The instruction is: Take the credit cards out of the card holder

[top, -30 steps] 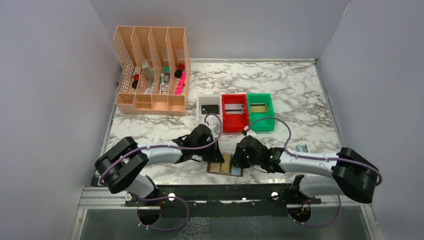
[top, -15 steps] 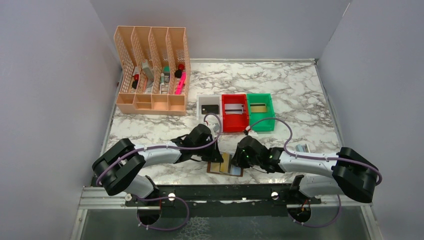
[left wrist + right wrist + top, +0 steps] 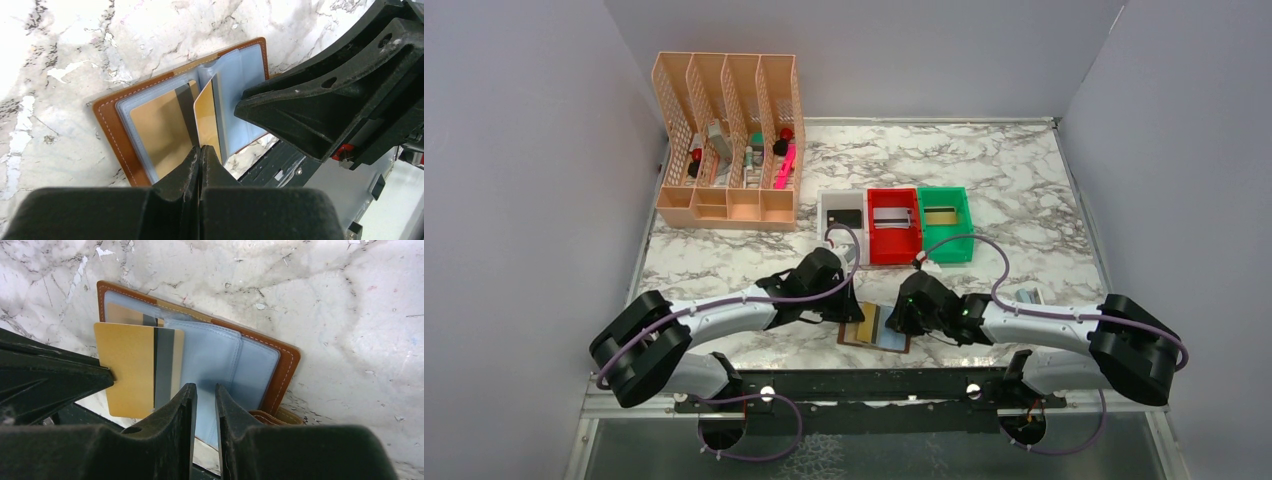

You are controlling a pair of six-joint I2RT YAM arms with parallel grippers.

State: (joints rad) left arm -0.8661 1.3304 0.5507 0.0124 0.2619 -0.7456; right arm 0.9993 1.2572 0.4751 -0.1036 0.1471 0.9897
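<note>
Open brown card holder, flat; gold credit card partly out.

The left arm and the right arm are built alike, with pale grey-white link tubes between bulky, rounded black joint housings. A thin lilac cable runs in loose loops along each arm from base to wrist. Both bases are bolted to a black metal rail studded with round silver bolt heads. The left pincer has two matte black, wedge-shaped plastic fingers with flat inner faces. The right pincer matches it, its ribbed outer side pierced by small round holes, with a small red part near the wrist.
</note>
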